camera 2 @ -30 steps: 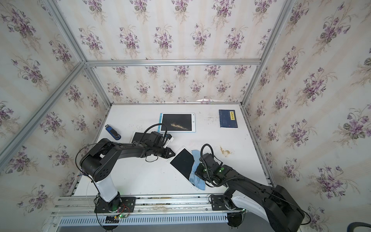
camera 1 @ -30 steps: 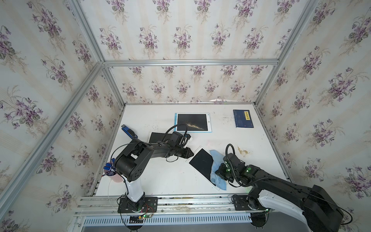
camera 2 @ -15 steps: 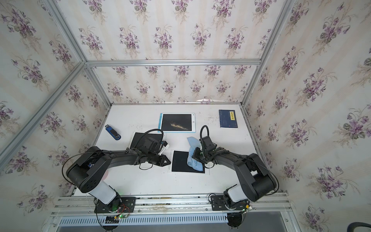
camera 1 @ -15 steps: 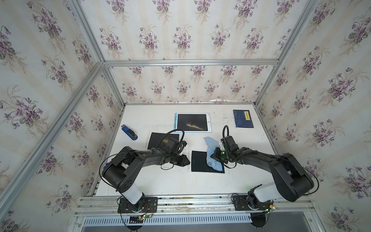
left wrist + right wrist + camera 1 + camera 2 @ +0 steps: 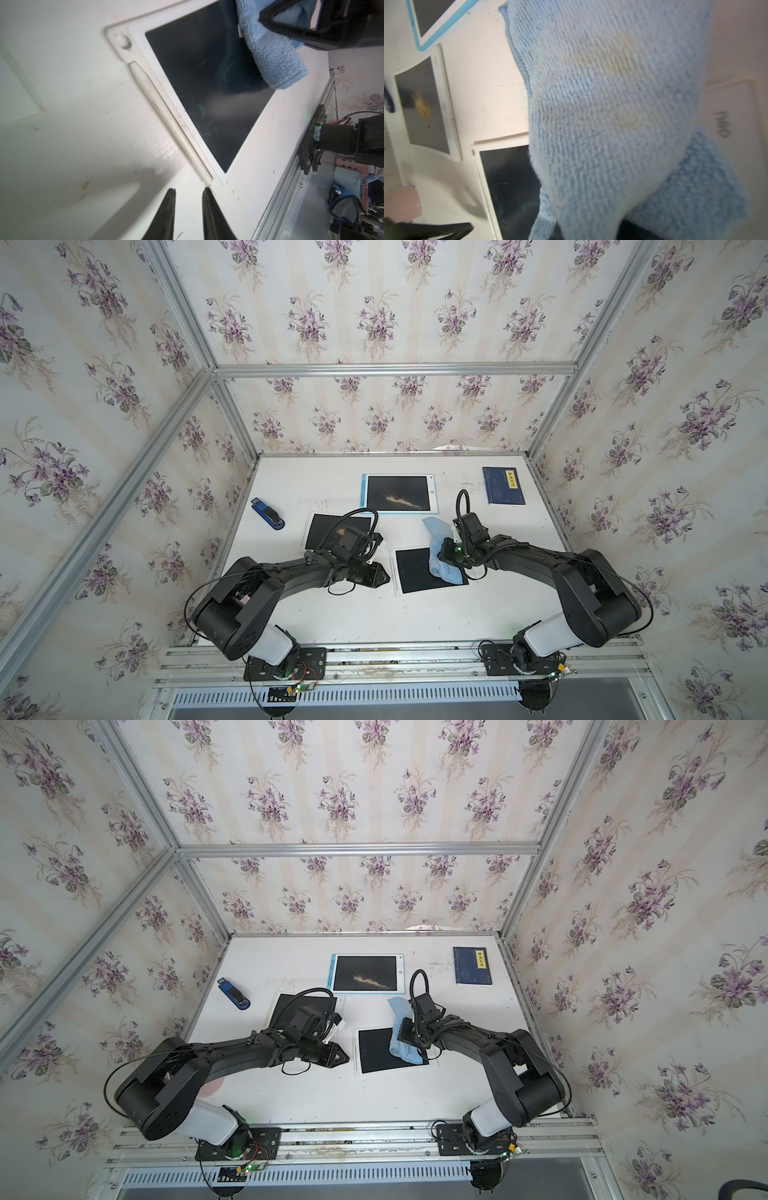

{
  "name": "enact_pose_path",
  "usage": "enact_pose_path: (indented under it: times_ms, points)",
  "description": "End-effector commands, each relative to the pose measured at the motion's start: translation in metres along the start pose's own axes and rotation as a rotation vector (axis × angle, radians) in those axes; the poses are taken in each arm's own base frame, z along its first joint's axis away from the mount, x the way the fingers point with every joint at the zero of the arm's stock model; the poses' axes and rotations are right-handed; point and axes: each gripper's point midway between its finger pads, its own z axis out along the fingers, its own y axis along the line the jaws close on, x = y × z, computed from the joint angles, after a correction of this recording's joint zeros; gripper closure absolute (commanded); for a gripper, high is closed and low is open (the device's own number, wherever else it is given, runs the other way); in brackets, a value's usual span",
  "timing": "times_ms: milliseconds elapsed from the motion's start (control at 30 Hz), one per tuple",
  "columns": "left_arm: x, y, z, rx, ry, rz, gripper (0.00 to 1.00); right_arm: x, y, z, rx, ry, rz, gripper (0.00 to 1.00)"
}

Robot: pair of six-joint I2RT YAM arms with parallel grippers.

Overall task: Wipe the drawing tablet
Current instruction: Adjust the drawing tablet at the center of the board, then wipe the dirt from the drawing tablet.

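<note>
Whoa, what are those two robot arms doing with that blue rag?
The right gripper is shut on a light blue fuzzy cloth and presses it onto the near white-framed drawing tablet, wiping its dark screen. The left gripper is slightly open and empty, right beside that tablet's edge. Two more tablets have yellowish crumbs on their screens: a blue-framed tablet further back and a second white-framed tablet partly under the left arm.

Floral-papered walls point(image 5: 374, 302), aluminium frame point(image 5: 390, 368), white table point(image 5: 332, 614)
</note>
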Motion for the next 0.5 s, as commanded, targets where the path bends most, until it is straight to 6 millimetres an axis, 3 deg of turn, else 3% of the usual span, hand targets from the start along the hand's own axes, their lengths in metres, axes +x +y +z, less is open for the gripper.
enact_pose_path:
  times_ms: [0,100,167,200,333,400,467]
  points:
    - [-0.019,-0.013,-0.021,-0.001,-0.097,0.077,0.70,-0.011,0.003,-0.015,0.038,-0.038,-0.092,1.00]
    - [-0.033,-0.041,-0.041,0.082,-0.155,0.155,0.75,-0.017,0.037,-0.019,-0.048,-0.024,-0.181,1.00]
    - [-0.037,-0.052,-0.047,0.122,-0.160,0.174,0.96,-0.009,0.060,-0.016,-0.076,0.009,-0.252,1.00]
    - [-0.038,-0.055,-0.048,0.132,-0.158,0.172,1.00,-0.004,0.071,-0.014,-0.090,0.020,-0.284,1.00]
    - [-0.034,-0.059,-0.041,0.176,-0.125,0.166,1.00,0.024,0.114,-0.005,-0.210,0.098,-0.382,1.00]
    - [-0.032,-0.058,-0.038,0.183,-0.121,0.159,0.94,0.050,0.136,0.004,-0.292,0.184,-0.428,1.00]
    - [-0.033,-0.055,-0.036,0.166,-0.121,0.155,0.92,0.066,0.144,0.015,-0.321,0.243,-0.436,1.00]
